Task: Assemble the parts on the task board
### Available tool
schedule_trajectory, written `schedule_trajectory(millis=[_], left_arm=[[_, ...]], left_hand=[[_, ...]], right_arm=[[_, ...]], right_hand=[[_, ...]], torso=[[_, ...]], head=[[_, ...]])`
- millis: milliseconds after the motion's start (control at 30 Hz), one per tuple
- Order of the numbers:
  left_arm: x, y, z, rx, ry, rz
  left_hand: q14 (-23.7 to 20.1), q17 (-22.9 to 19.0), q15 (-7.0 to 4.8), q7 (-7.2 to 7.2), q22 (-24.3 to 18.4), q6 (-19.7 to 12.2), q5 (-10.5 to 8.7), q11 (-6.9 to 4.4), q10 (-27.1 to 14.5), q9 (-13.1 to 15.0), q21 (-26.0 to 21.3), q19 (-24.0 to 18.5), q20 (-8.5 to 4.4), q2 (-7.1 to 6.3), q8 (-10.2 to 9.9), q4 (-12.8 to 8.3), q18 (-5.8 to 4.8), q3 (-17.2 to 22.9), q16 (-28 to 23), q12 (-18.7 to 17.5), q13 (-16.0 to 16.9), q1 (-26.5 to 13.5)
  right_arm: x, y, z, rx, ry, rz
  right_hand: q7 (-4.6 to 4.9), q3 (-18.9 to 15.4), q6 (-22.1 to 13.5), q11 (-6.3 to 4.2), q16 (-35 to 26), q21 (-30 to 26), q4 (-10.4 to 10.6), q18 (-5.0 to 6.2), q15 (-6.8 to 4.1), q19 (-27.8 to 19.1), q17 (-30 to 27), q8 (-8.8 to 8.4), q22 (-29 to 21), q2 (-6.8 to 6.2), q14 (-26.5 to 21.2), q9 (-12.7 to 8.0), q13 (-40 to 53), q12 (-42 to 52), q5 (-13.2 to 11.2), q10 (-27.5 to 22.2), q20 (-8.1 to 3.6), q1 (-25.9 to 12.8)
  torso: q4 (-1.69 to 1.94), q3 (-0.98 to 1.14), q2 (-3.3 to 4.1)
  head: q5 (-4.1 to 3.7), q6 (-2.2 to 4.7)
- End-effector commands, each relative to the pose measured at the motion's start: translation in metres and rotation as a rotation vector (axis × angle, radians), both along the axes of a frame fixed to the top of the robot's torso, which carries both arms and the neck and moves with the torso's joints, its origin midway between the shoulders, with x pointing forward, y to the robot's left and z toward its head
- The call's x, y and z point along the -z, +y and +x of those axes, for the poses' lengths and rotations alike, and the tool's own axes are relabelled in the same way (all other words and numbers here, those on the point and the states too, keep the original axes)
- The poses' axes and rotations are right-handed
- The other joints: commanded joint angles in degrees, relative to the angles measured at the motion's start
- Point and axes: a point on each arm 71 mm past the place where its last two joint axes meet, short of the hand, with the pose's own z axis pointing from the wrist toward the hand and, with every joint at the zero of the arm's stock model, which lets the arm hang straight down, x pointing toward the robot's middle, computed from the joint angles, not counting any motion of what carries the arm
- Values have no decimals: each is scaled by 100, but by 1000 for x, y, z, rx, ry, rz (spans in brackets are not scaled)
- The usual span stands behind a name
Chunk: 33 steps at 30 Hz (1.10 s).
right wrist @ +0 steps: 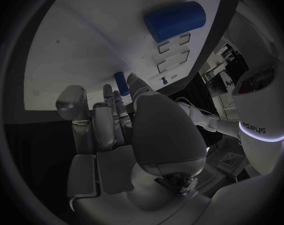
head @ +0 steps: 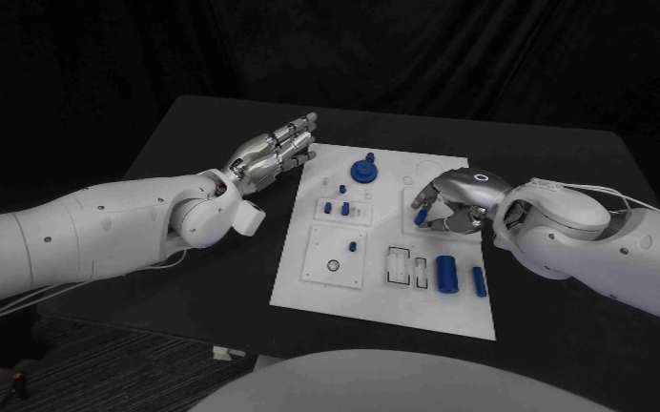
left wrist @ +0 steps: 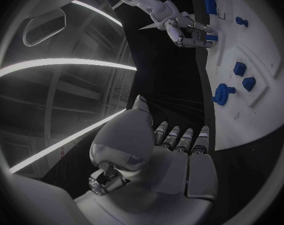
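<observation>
The white task board (head: 317, 288) lies in the middle of the black table. My right hand (head: 454, 204) is curled down over the board's right side, and its fingertips hover above the board by a small blue part (right wrist: 120, 79). The left wrist view shows that hand (left wrist: 186, 31) and the blue part (left wrist: 210, 37) against the board (left wrist: 254, 110). My left hand (head: 276, 152) hovers beside the board's far left corner with flat, spread fingers and nothing in it. A round blue knob (head: 364, 171) stands near the far edge.
Two blue cylinders (head: 445, 274) (head: 479, 281) lie at the board's near right beside rectangular slots (head: 399, 266). Small blue pegs (head: 345, 208) stand in the left block, and a black ring (head: 333, 265) sits near the front left. A large blue cylinder (right wrist: 174, 21) lies on the near side of my right hand.
</observation>
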Motion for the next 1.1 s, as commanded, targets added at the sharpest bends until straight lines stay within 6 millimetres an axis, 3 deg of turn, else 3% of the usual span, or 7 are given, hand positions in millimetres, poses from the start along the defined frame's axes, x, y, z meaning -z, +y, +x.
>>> schedule_trajectory(millis=[33, 167, 467, 700, 1100], left_arm=[[0, -1, 0, -4, -13, -17], [1, -1, -1, -2, -8, -17], [4, -2, -2, 4, 2, -17], [6, -3, -3, 7, 8, -17], [7, -3, -3, 9, 15, -14]], left_hand=[[-2, -6, -6, 4, -3, 31, -14, 41, -3, 10, -11, -5, -24, 59, 33, 8, 49, 32, -21, -6, 2, 2], [-2, -6, -4, 7, -2, 35, -17, 42, -3, 10, -11, -5, -22, 63, 34, 8, 49, 33, -21, -9, 1, 0], [-2, -6, 12, 33, 0, 54, 12, 50, -5, 13, -10, -4, -8, 89, 39, 6, 49, 41, -21, -11, 1, -4], [-2, -6, 21, 60, 1, 73, 64, 52, -6, 16, -9, -3, 1, 106, 43, 4, 49, 50, -21, -12, 1, 5], [-2, -6, 25, 107, 1, 75, 305, 54, -7, 16, -8, -2, 10, 138, 44, 0, 49, 83, -21, -10, 1, 81]], right_arm=[[1, 1, -1, -13, -9, 5], [1, 2, 0, -17, -11, 8], [1, 2, -1, -12, -14, 10], [-3, 1, -2, -6, -43, 49], [-36, 2, -4, 16, -96, 141]], right_hand=[[19, 20, 63, -4, 27, 42, -31, -14, -47, -5, -5, 24, 699, 6, 72, 7, -9, 24, 27, 61, -37, 61], [46, 129, 252, -18, 36, 88, -49, -22, -64, 15, 2, 79, 710, 38, 85, 28, -15, 17, 3, 234, -53, 143], [-57, 520, 754, -122, 13, 136, -206, -25, -150, 37, -24, 218, 721, 55, 96, 117, -25, -82, -13, 657, -127, 501], [-128, 671, 1021, -191, -6, 194, -283, -35, -206, 53, -39, 292, 733, 49, 103, 188, -19, -143, -138, 880, -179, 587], [-184, 724, 1208, -234, -15, 241, -278, -45, -243, 70, -41, 327, 742, 36, 118, 253, -22, -237, -285, 1026, -218, 528]], torso=[[-4, -5, -2], [-4, -8, -3], [1, 1, -1], [-12, -5, -5], [-9, -4, -8]], head=[[17, -1], [12, -1], [21, -1], [62, -1], [108, -1]])
